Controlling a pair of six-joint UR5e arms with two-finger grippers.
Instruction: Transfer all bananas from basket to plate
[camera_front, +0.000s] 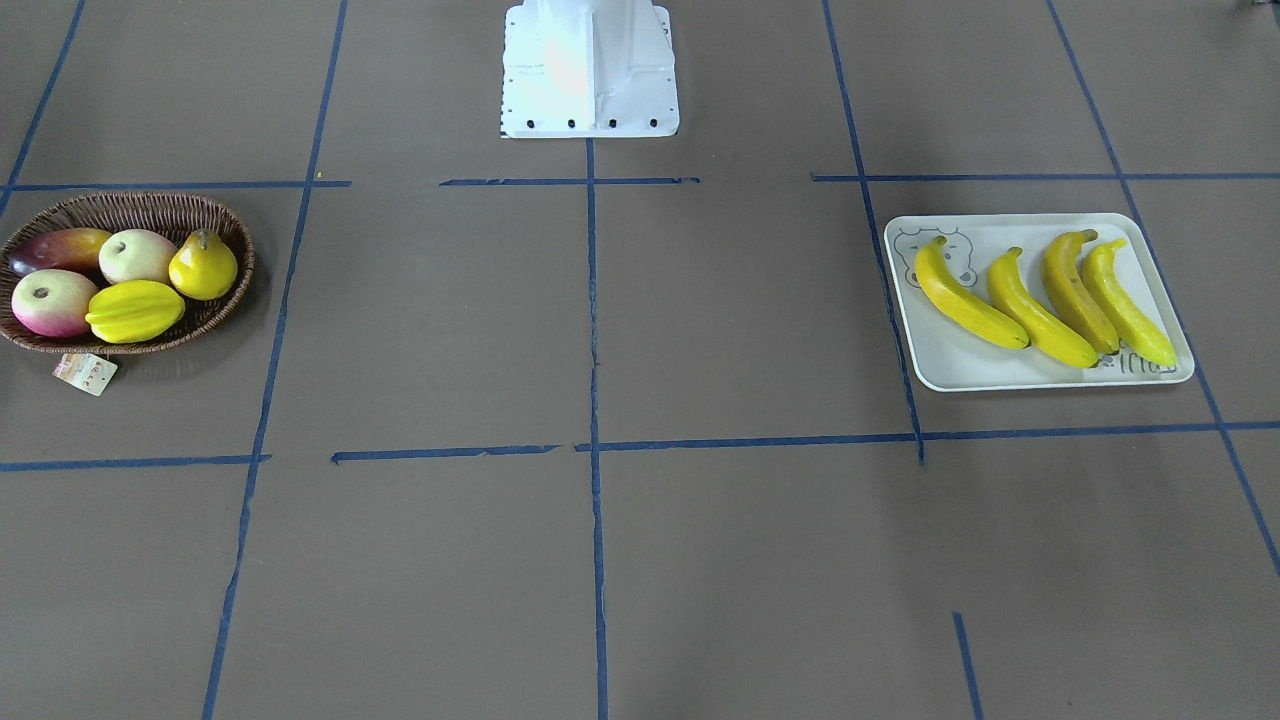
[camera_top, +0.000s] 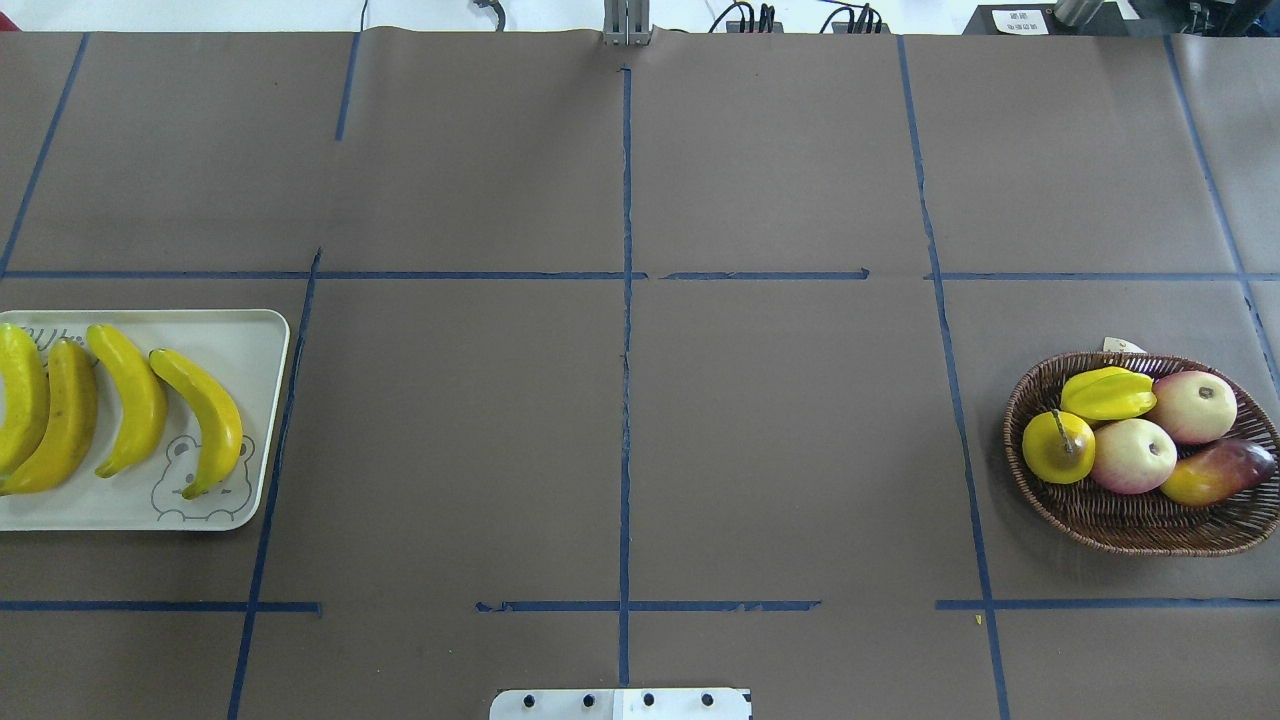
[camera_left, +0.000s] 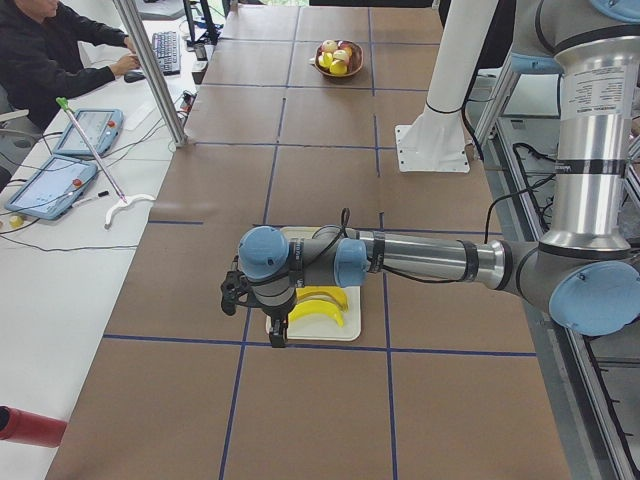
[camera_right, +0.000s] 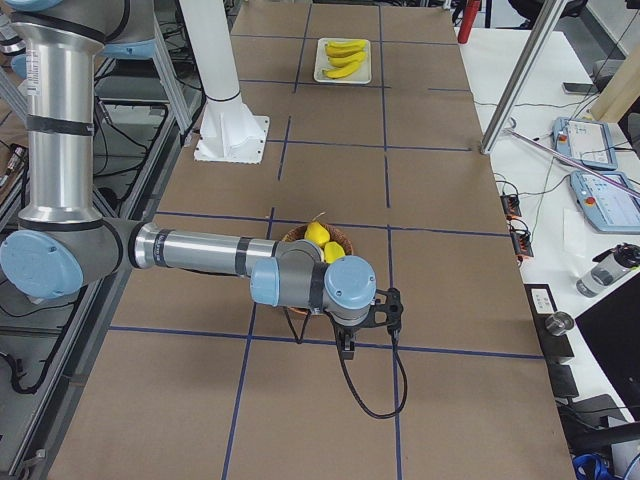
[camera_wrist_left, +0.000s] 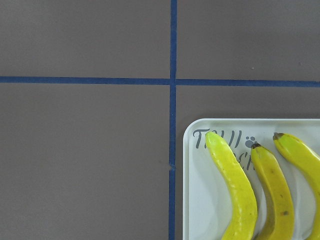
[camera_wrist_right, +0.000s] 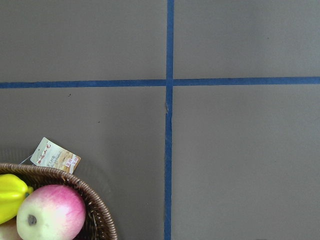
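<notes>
Several yellow bananas (camera_front: 1040, 305) lie side by side on the white bear-face plate (camera_front: 960, 365), at the left edge of the overhead view (camera_top: 250, 340). The wicker basket (camera_front: 130, 205) holds a starfruit (camera_front: 135, 311), a pear (camera_front: 204, 266), two pink-white round fruits and a red-yellow mango; no banana shows in it. My left gripper (camera_left: 236, 296) hangs above the plate's outer end and shows only in the exterior left view. My right gripper (camera_right: 385, 305) hangs beside the basket (camera_right: 295, 237) and shows only in the exterior right view. Both are open.
A paper tag (camera_front: 85, 373) lies by the basket. The robot's white base (camera_front: 590, 70) stands at the table's middle edge. Blue tape lines cross the brown table. An operator (camera_left: 45, 50) sits at a side desk with tablets.
</notes>
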